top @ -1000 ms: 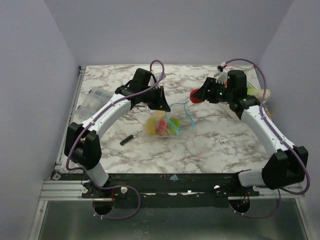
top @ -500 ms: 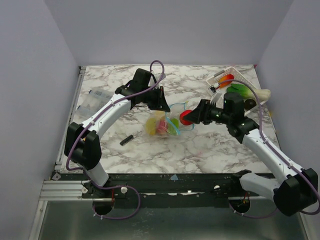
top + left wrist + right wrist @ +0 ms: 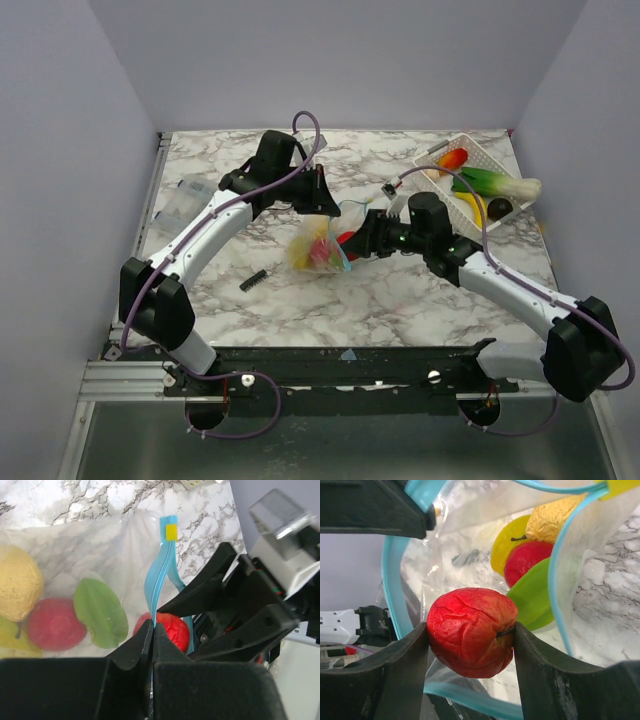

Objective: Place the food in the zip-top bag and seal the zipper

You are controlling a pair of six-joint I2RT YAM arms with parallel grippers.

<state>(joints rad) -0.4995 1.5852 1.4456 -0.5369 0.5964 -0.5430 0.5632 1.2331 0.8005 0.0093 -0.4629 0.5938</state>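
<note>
Marbled white table (image 3: 400,300), pale lilac walls on 3 sides. Clear bag (image 3: 318,248) lies mid-table, a bit left of centre, btwn the two arms, mouth facing right & held up open. Its blue zipper strip (image 3: 161,575) rises from the left gripper (image 3: 152,630), whose jaws are pressed together on the strip, pinching it. Small yellow tab (image 3: 171,532) sits at the strip's far end.

Inside the bag: yellow lemon (image 3: 17,582), round red piece (image 3: 52,627) & green leaf-shaped piece (image 3: 100,612), all bunched tog. at the closed end.

Right gripper (image 3: 360,240) is at the mouth, fingers spread around a wrinkly red fruit (image 3: 470,635) & clamping it from both sides. In right wrist view the blue strip loops left of & under that fruit, so it's w/in the mouth opening. Whether it touches the plastic, can't tell.

Further out, far right corner: white basket (image 3: 432,152) w/ orange-red piece (image 3: 452,158), green-&-white leek (image 3: 497,183) poking over the rim, yellow banana (image 3: 470,205) & dark piece (image 3: 498,208). Near side, left of bag: small black bar (image 3: 252,280) on the table. Left edge: clear packet (image 3: 185,198), lying flat.
</note>
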